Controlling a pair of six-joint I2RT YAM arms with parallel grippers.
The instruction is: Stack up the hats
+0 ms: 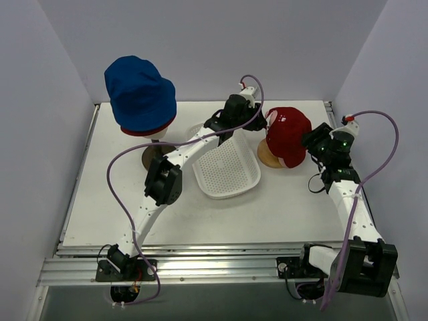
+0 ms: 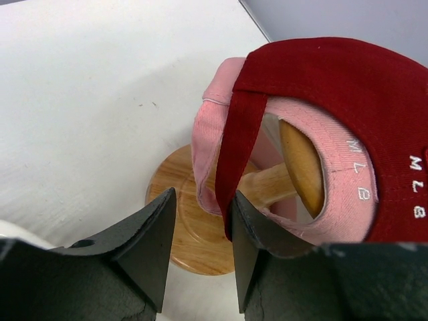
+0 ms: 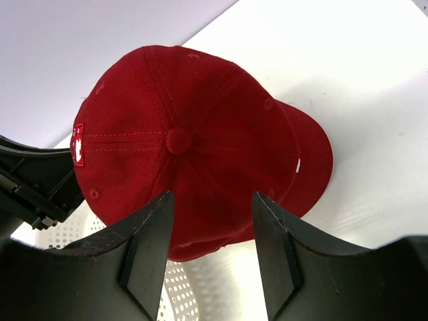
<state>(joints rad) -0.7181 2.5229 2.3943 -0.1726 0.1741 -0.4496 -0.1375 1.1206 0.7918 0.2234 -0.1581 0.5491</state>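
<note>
A blue bucket hat point(image 1: 140, 92) sits over a dark red bucket hat, whose rim point(image 1: 144, 130) shows below it, on a mannequin head at the back left. A red peaked cap point(image 1: 289, 134) lies over a pink peaked cap point(image 2: 212, 137) on a wooden stand point(image 2: 194, 234) at the right. My left gripper point(image 1: 259, 120) is open at the caps' back edge. In the left wrist view point(image 2: 204, 227) the red cap's point(image 2: 334, 80) back strap point(image 2: 237, 154) hangs against its right finger. My right gripper point(image 1: 311, 139) is open just above the red cap's point(image 3: 194, 147) crown and holds nothing point(image 3: 210, 214).
A white perforated basket point(image 1: 227, 170) lies on the table between the two stands, under the left arm's forearm; it also shows in the right wrist view point(image 3: 180, 294). The mannequin's round base point(image 1: 152, 155) stands left of it. Walls close the table on the left, back and right.
</note>
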